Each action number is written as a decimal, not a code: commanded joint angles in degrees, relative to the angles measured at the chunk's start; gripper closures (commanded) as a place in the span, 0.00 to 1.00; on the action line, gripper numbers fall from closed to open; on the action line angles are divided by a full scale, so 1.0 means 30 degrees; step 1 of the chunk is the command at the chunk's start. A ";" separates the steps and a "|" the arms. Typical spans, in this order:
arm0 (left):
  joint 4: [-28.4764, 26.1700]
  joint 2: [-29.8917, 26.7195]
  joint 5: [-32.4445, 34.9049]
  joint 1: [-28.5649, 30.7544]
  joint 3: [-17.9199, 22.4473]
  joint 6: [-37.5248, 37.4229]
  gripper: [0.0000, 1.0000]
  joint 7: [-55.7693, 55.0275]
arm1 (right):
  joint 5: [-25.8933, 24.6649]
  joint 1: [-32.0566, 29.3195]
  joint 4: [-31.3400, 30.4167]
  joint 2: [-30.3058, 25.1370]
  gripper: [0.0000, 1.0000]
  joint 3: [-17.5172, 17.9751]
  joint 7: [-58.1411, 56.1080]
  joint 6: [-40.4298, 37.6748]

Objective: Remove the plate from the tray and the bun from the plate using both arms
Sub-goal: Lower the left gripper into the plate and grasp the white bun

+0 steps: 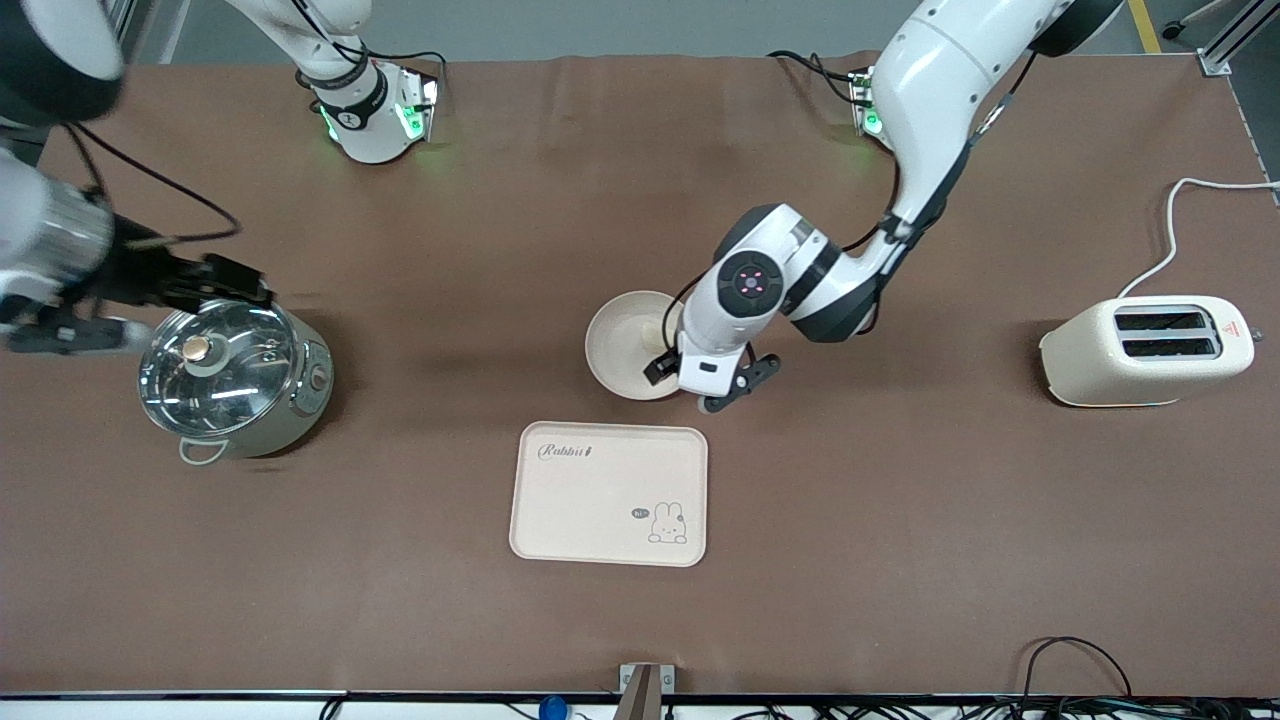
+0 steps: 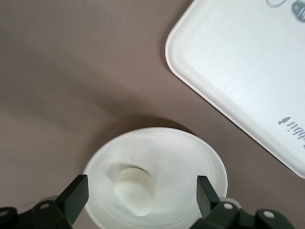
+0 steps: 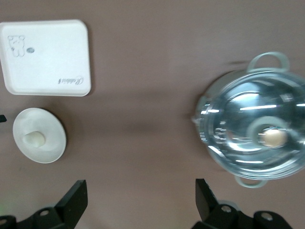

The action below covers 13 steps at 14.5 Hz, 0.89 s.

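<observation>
The cream plate (image 1: 610,350) lies on the brown table, just farther from the front camera than the rabbit tray (image 1: 590,510). The small pale bun (image 1: 653,328) sits on the plate. My left gripper (image 1: 700,380) hangs over the plate's edge toward the left arm's end. In the left wrist view it (image 2: 141,196) is open and empty, its fingers astride the bun (image 2: 135,191) and above the plate (image 2: 190,157). My right gripper (image 1: 235,285) is up in the air by the pot; in the right wrist view it (image 3: 140,200) is open and empty over bare table.
A steel pot with a glass lid (image 1: 235,380) stands toward the right arm's end. A cream toaster (image 1: 1150,350) with a white cable stands toward the left arm's end. The right wrist view shows the pot (image 3: 257,138), tray (image 3: 45,57) and plate (image 3: 52,143).
</observation>
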 commanded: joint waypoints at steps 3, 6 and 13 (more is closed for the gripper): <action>0.1370 0.1923 0.1649 -0.1292 0.0092 0.0515 0.07 -0.3022 | -0.2287 -0.2235 0.0640 -0.1491 0.00 0.0405 -0.1724 -0.0479; 0.1312 0.2394 0.2615 -0.1528 0.0121 0.0517 0.12 -0.4837 | -0.3603 -0.2237 0.0816 -0.1698 0.00 0.0493 -0.1696 -0.0480; 0.1194 0.2630 0.3204 -0.2172 0.0297 0.0284 0.24 -0.7332 | -0.4311 -0.2207 0.0905 -0.1640 0.00 0.0581 -0.1519 -0.0479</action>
